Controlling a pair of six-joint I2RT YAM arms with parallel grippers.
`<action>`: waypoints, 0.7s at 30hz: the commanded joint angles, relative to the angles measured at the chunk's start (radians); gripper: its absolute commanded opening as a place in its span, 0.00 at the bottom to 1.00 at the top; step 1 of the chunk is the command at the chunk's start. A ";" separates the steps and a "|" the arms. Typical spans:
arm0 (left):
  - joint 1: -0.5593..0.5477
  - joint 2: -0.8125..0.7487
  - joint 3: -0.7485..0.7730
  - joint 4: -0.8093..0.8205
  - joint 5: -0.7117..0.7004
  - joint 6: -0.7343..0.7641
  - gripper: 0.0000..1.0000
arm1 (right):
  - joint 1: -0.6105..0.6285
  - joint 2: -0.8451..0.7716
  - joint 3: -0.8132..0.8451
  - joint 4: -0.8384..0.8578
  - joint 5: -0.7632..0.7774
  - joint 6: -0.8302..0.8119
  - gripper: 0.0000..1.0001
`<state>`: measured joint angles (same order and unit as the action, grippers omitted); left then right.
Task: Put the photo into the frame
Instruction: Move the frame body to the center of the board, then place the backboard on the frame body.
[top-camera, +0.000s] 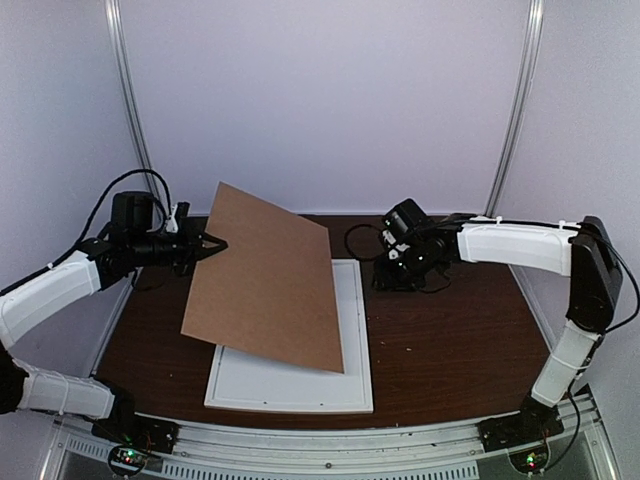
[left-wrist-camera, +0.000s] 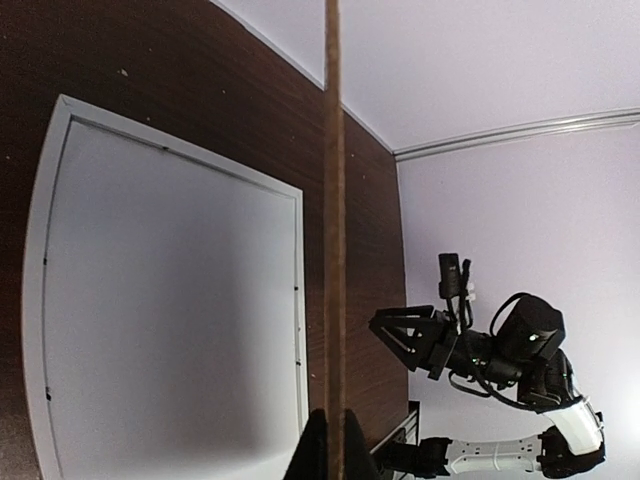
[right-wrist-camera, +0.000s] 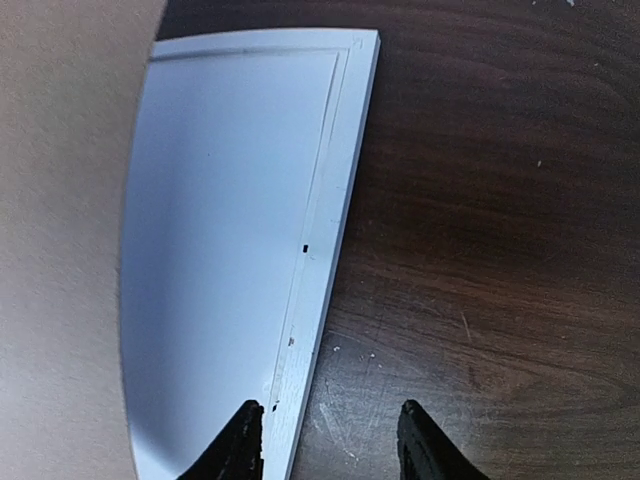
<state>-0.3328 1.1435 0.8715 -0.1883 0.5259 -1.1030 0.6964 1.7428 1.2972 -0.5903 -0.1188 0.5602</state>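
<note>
Frame (top-camera: 357, 340) lies flat on the table (top-camera: 450, 340), its near rail closest to the arm bases. The small dark tabs along its inner edge suggest it is back up. A pale sheet fills its opening. No red print shows in any view, so the photo is either that sheet lying white side up inside the frame, or out of sight; I cannot tell which.

Over the frame's left and middle hangs the board (top-camera: 265, 275), tilted, with its left edge raised and its right edge lower, toward the frame's right rail. Whether the low edge touches the frame is unclear. Just left of the frame, the left gripper (top-camera: 218, 244) has its fingers clamped on the board's left edge. Its wrist view shows the board edge-on, pinched between them.

At the frame's far right corner the right gripper (right-wrist-camera: 330, 440) hovers with fingers apart, one over the right rail and one over bare table beside it, holding nothing.

Risks, as I judge them:
- **Board slipping:** it is held by a thin pinch at one edge only, so its weight may twist it in the fingers. It could then slip or swing down, knocking the frame askew or scuffing the sheet inside.
- **Board dropping too soon:** if it falls before the photo is seated, it covers the opening.
- **Right gripper on the rail:** closing there could drag the frame or catch the board's low edge.
</note>
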 joint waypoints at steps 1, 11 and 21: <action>-0.042 0.031 -0.006 0.204 0.018 -0.053 0.00 | -0.045 -0.073 0.001 -0.037 0.004 -0.044 0.46; -0.067 0.160 -0.058 0.378 0.020 -0.088 0.00 | -0.086 -0.108 -0.078 -0.023 -0.006 -0.039 0.47; -0.087 0.268 -0.082 0.495 0.054 -0.109 0.00 | -0.087 -0.098 -0.103 -0.014 -0.015 -0.041 0.46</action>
<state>-0.4076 1.4044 0.7879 0.1333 0.5343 -1.1893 0.6109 1.6474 1.2072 -0.6090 -0.1314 0.5251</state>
